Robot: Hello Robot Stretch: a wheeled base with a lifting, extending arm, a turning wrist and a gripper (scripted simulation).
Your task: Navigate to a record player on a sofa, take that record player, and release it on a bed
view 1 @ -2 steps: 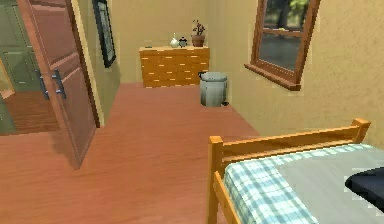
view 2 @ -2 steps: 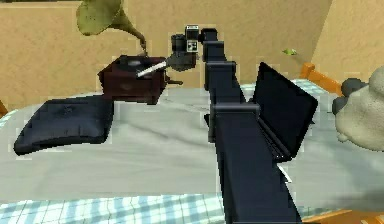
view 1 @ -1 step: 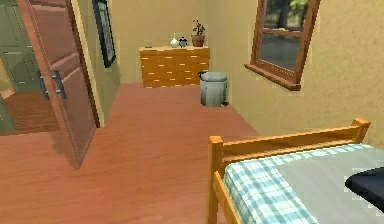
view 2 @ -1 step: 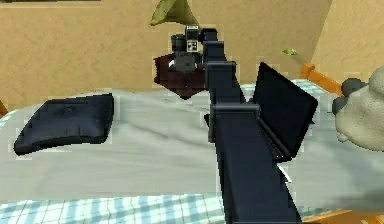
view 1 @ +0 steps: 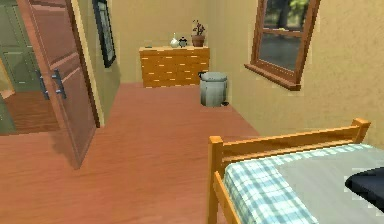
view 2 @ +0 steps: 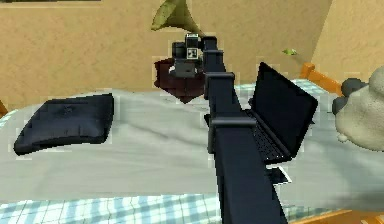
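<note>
Arm side view puts the record player [view 2: 166, 86] at the tool [view 2: 181, 66] near the far edge of the bed [view 2: 130, 150]; I cannot tell whether the tool holds it, and released here it might topple toward the wall or the laptop [view 2: 283, 108].

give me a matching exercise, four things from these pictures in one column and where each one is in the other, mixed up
Things
1 laptop
2 dark pillow
3 grey bin
4 window

Places
a on the floor beside the dresser
b in the wall at the forward view's right
c on the bed, arm side view's left
d on the bed, arm side view's right

Pairs: 1-d, 2-c, 3-a, 4-b
</note>
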